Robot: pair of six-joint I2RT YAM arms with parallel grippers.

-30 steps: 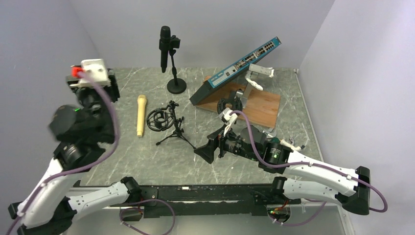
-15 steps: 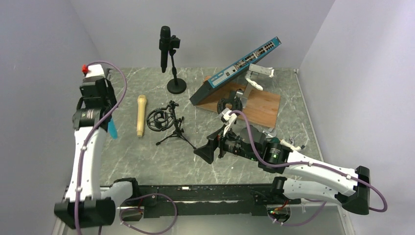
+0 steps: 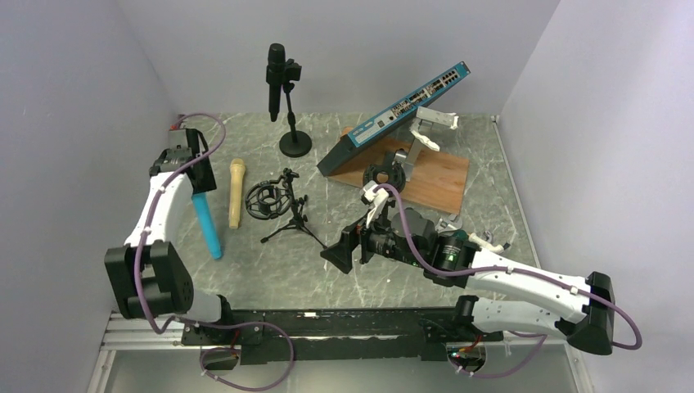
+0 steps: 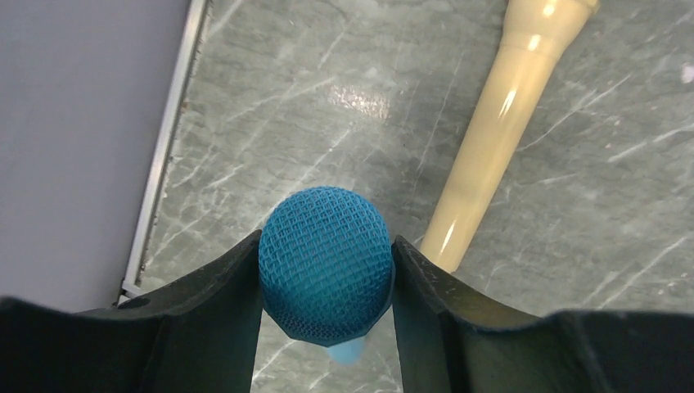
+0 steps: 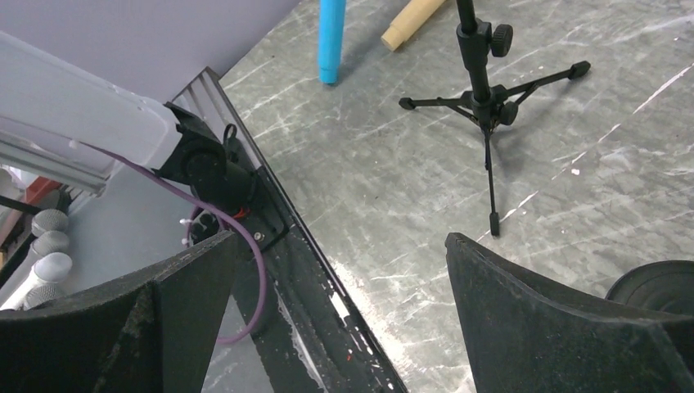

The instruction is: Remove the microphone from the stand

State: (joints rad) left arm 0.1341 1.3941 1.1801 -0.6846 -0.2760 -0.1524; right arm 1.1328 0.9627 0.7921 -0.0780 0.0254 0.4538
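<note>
Left gripper is clamped tight, both fingers pressed hard against the mesh head of the blue microphone. That's a firm hold. The microphone hangs at a slant along the left edge of the counter, about halfway between the near and far edges, its tail tipped toward the near edge. The tail sits right at the marble; whether it touches is impossible to call from here.

Just beside it on the right lies the cream microphone, flat on the counter, apart from the blue one. Next over, near the middle of the counter, stands the tripod stand, three legs planted, its ring-shaped shock mount on the side facing the cream microphone. The blue microphone is well apart from it.

Right gripper has its jaws spread wide and grips nothing. It hovers well above the near half of the counter, just right of the tripod's legs and aimed toward the left side.

At the far edge, a black microphone sits upright in a round-base stand. Toward the far right corner, a network switch leans tilted over a wooden board.
</note>
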